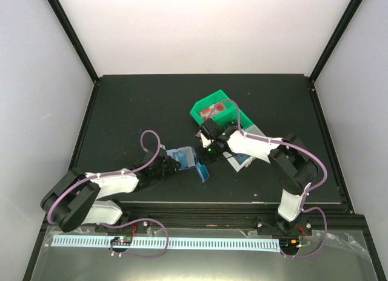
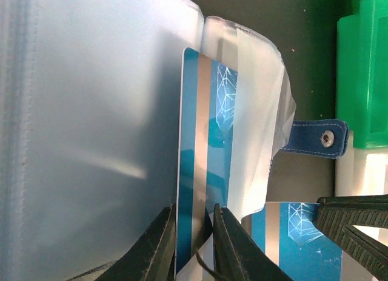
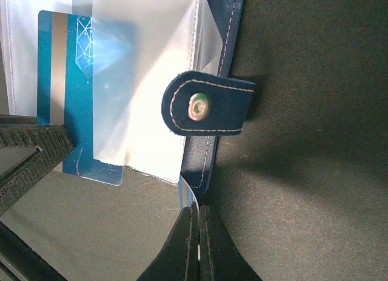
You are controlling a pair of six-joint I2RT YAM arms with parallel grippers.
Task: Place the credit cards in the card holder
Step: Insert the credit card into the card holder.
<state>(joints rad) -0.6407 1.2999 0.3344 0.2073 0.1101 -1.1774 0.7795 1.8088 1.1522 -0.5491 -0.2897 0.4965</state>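
Top view: the card holder lies open at table centre, with the left gripper at its left side and the right gripper at its right. Left wrist view: the left gripper is closed to a narrow gap on the near end of a blue credit card. The card's long axis points straight away from the fingers, and its far end is partly under the clear pocket. The coming push should likely follow that axis. Right wrist view: the right gripper's fingers are pressed together on another blue credit card near the snap tab.
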